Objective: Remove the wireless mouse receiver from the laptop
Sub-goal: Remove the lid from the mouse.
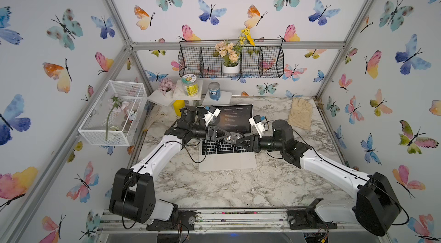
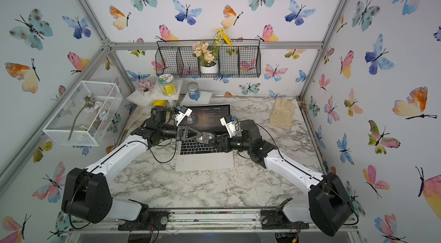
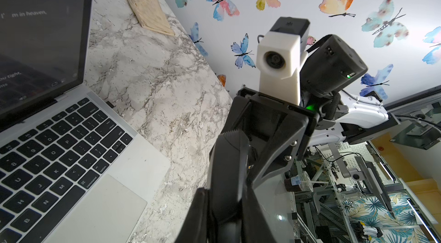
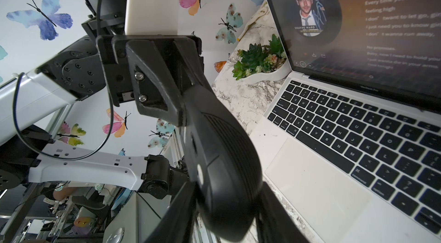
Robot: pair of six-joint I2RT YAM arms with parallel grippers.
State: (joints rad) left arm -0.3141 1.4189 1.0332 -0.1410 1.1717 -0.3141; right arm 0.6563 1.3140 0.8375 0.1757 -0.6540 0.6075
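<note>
The laptop point(image 1: 226, 161) sits open on the table point(image 1: 214, 189), toward its back edge. Above the keyboard both arms meet on a black mouse point(image 4: 222, 170), which is held clear of the keys. The left gripper point(image 1: 226, 136) is pinched on one end of it. The right gripper point(image 1: 239, 141) has a finger on either side of the other end; I cannot tell whether they press on it. The receiver point(image 3: 110, 104) is a tiny dark stub jutting from the laptop's right edge, close to the back corner, apparently plugged in and untouched. A glove point(image 1: 300, 113) lies near the table's back right corner.

By my reading the pull has not begun, as the mouse occupies both grippers. Next, one gripper, likely the right, should leave the mouse and drop beside the laptop's right edge. There it should nip the stub squarely and draw it straight outward without levering. There is little to grip, so aim matters.
</note>
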